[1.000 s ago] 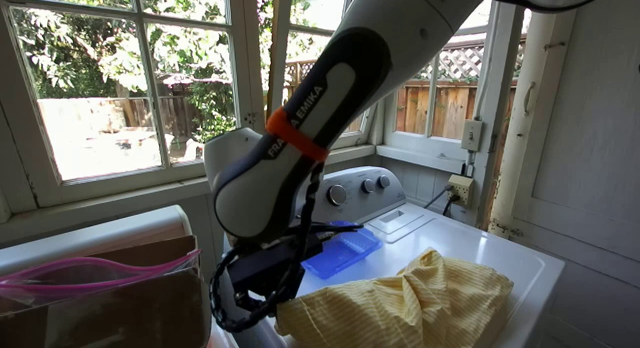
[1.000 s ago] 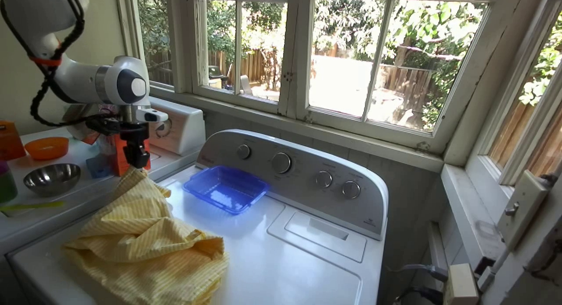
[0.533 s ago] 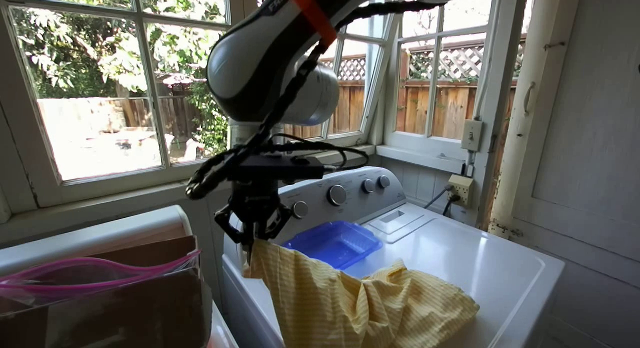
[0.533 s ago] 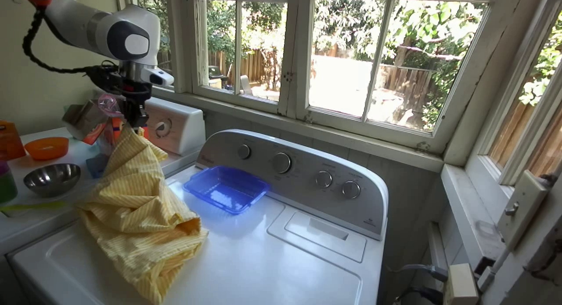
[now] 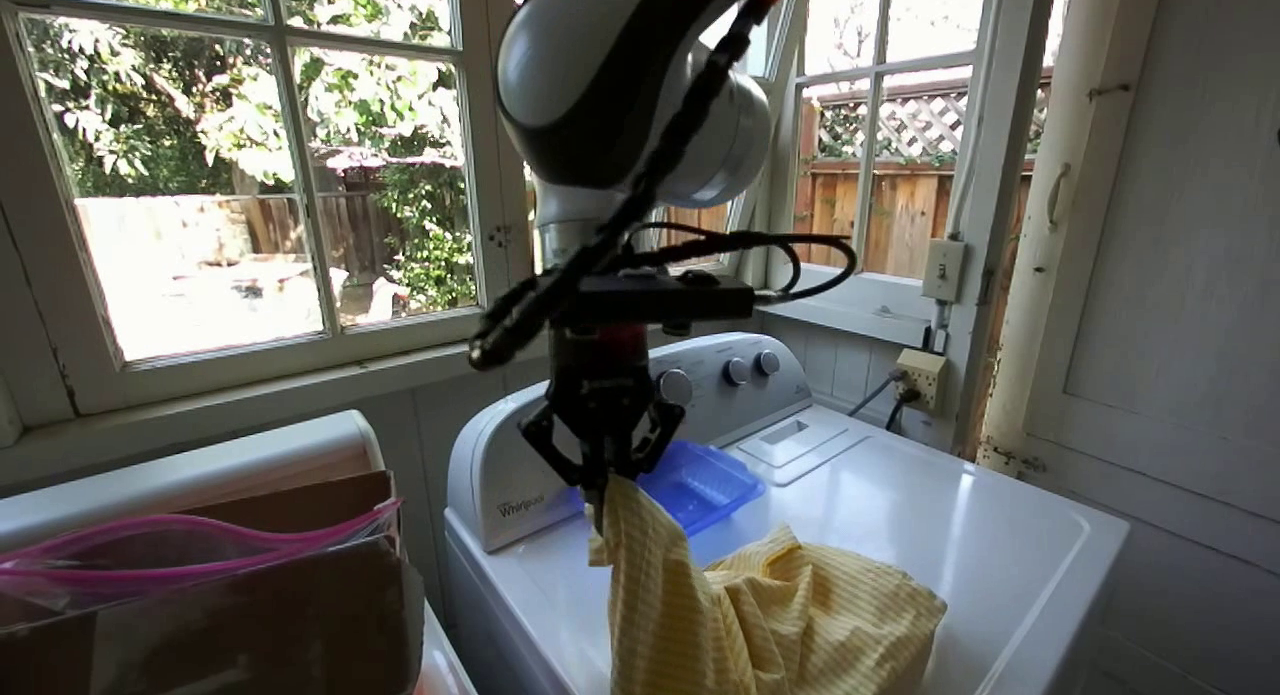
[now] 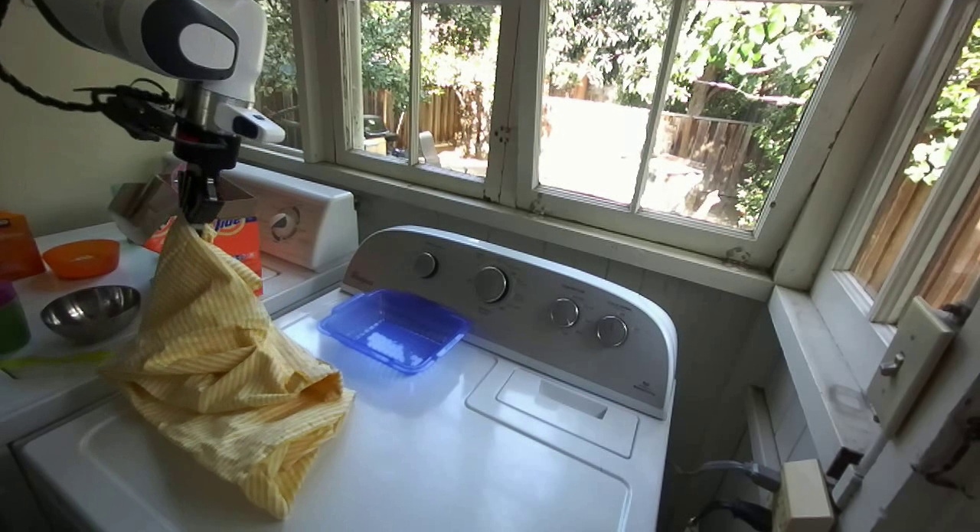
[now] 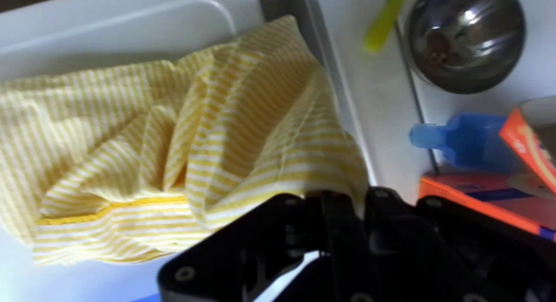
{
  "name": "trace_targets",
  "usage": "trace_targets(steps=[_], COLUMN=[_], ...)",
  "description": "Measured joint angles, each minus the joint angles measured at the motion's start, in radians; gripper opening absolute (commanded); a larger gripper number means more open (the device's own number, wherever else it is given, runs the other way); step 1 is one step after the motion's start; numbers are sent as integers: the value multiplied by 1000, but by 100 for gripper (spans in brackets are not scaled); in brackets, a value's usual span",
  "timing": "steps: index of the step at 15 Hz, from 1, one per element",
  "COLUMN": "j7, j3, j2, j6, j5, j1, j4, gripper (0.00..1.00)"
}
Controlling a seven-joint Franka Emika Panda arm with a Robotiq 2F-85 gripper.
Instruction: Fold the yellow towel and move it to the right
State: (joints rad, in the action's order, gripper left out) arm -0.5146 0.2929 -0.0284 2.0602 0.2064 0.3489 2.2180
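Observation:
The yellow towel is striped and rumpled. One corner is pulled up and the rest lies on the white washer top, seen in both exterior views (image 5: 790,615) (image 6: 230,363). In the wrist view the towel (image 7: 173,150) spreads left from the fingers with several folds. My gripper (image 5: 603,485) points down and is shut on the towel's raised corner, above the washer's left part. The gripper also shows in an exterior view (image 6: 199,220) and at the bottom of the wrist view (image 7: 343,200). The towel's underside and the pinched cloth between the fingers are hidden.
A blue tray (image 6: 394,331) sits by the washer's control panel (image 6: 521,302). On the neighbouring machine are a metal bowl (image 6: 88,325), an orange bowl (image 6: 83,260), an orange detergent box (image 6: 241,245) and a yellow-green utensil (image 7: 386,21). A cardboard box (image 5: 230,625) stands there too.
My gripper has risen with the towel corner, then shifted sideways, rightward in an exterior view and leftward in an exterior view. The towel's loose part has been dragged across the washer top.

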Motion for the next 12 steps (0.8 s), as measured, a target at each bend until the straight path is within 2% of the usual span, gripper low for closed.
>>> trace_targets(steps=[3, 7, 12], j7=[-105, -220, -233], j3=[-2, -2, -1], j2=[55, 109, 132], j6=[0, -19, -22], j5=[-144, -334, -357], j1=[-10, -34, -40], j4=[106, 176, 192], gripper=[1, 5, 1])
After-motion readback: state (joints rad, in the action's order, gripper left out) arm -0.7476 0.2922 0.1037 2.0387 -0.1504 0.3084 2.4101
